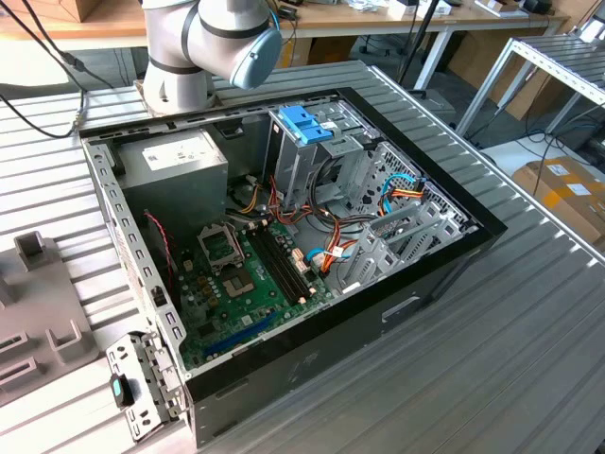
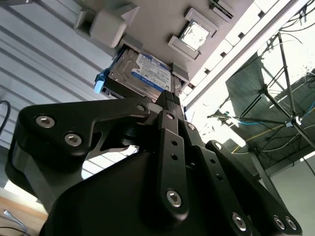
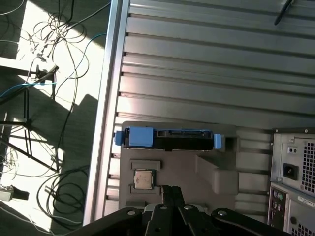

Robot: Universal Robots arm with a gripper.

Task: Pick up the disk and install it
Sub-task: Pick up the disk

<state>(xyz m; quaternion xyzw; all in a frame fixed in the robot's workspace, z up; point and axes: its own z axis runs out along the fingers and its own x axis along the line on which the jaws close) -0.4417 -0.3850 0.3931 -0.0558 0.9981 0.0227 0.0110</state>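
The disk [image 2: 147, 73] stands in a slot of a grey holder tray [image 2: 147, 19], its white and blue label facing sideways and a blue rail on its side. In the first wrist view the disk [image 3: 170, 139] shows edge-on, with blue rails at both ends. My gripper [image 2: 170, 96] hovers above the tray, a short way off the disk and not touching it. Its black fingers are shut together with nothing between them, also seen in the first wrist view [image 3: 171, 190]. The open computer case [image 1: 444, 274] holds a metal drive cage with a blue plastic top [image 1: 307, 128].
A processor chip [image 3: 143, 179] sits in another pocket of the tray [image 3: 216, 177]. The case's rear panel [image 3: 295, 172] stands beside the tray. The ribbed metal table [image 3: 206, 73] ends at an edge, with cables on the floor [image 3: 44, 73] beyond. Inside the case are a grey power supply [image 1: 175, 161] and a motherboard [image 1: 236, 274].
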